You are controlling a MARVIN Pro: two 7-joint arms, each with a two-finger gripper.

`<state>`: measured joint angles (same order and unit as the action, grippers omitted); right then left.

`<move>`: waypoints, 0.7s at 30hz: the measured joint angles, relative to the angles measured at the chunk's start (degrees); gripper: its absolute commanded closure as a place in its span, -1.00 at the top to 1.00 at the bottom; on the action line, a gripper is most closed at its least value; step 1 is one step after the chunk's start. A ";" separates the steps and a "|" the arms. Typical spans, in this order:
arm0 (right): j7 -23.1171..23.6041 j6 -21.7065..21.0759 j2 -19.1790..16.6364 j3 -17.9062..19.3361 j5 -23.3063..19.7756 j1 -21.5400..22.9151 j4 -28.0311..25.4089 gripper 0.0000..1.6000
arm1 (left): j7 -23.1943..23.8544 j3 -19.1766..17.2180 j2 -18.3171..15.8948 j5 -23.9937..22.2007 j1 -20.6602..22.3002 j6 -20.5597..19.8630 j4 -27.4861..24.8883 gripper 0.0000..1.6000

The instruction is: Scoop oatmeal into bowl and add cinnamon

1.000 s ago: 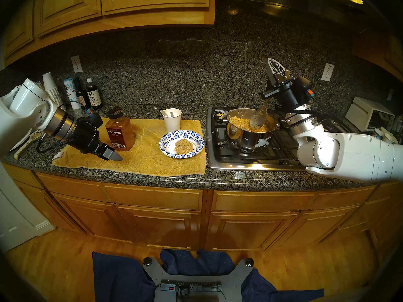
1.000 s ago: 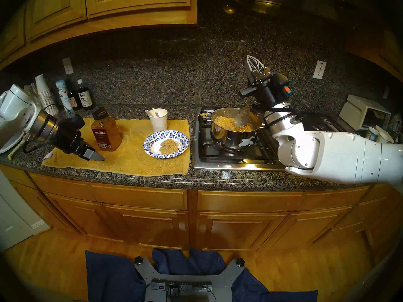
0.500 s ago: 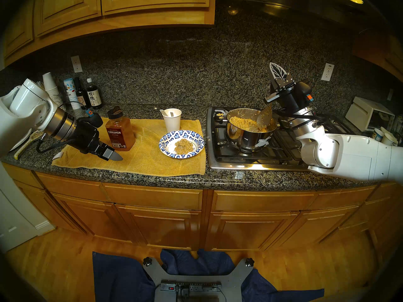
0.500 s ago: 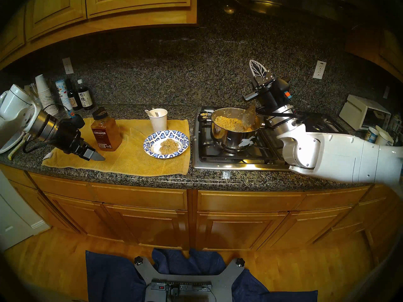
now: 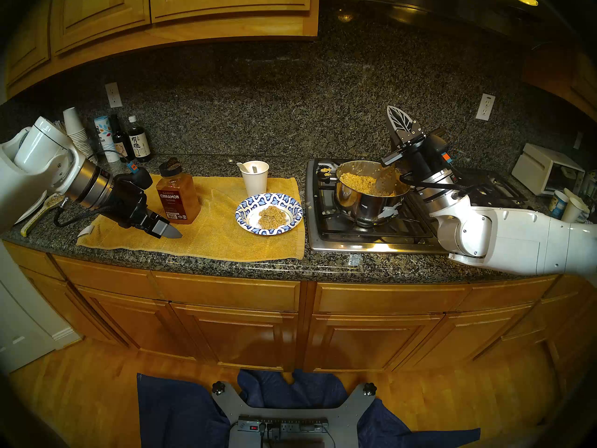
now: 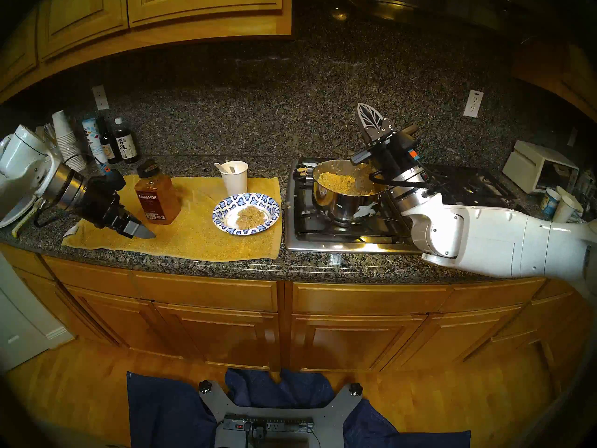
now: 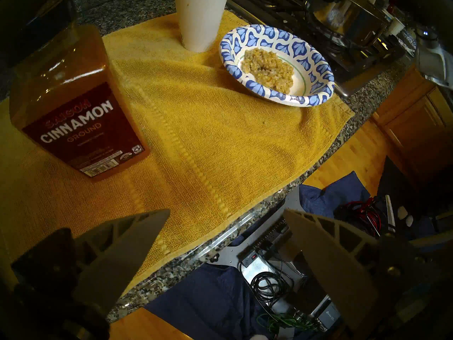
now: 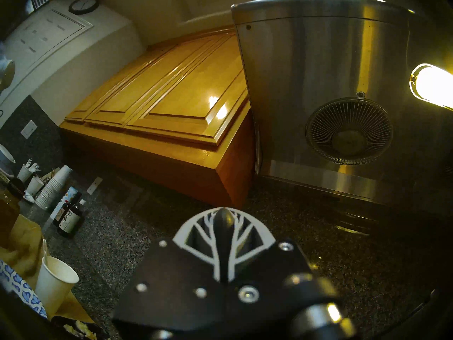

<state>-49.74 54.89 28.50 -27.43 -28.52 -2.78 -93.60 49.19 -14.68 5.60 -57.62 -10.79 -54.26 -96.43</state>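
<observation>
The blue-and-white patterned bowl (image 5: 250, 204) sits on the yellow towel (image 5: 223, 240) with a lump of oatmeal (image 5: 272, 217) in its centre. More oatmeal (image 5: 357, 180) fills the steel pot (image 5: 365, 206) on the stove. My right gripper (image 5: 394, 115) points upward above the pot's right side, shut on the dark handle of a spoon (image 5: 384, 180) whose bowl lies in the pot. The cinnamon jar (image 5: 177, 195) stands upright on the towel's left part. My left gripper (image 7: 226, 210) hovers open and empty in front of the jar, over the towel's front edge.
A white paper cup (image 5: 255, 180) with utensils stands just behind the bowl. Dark bottles (image 5: 139, 145) and stacked cups (image 5: 76, 130) line the back left. A toaster oven (image 5: 546, 171) and cups sit at far right. Oatmeal bits lie on the pot's left handle (image 5: 326, 171).
My right gripper has come down and to the left, and the spoon has swung from the pot's middle to its right side and sunk lower. The left arm has not moved.
</observation>
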 measured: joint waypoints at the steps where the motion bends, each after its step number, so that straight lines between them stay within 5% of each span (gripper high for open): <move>1: -0.06 -0.09 0.05 0.51 -0.64 -0.41 0.11 -1.00 | 0.00 0.00 0.00 0.00 0.00 0.00 0.00 1.00; 7: -1.00 -1.21 -0.02 2.90 -5.09 -2.15 0.81 -1.00 | 0.00 0.00 0.00 0.00 0.00 0.00 0.00 1.00; 21: -5.27 -5.22 -0.72 8.97 -23.10 -6.99 0.34 -1.00 | 0.00 0.00 0.00 0.00 0.00 0.00 0.00 1.00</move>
<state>-55.02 49.67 27.79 -18.46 -51.61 -9.77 -93.26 49.19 -14.68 5.60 -57.62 -10.79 -54.26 -96.43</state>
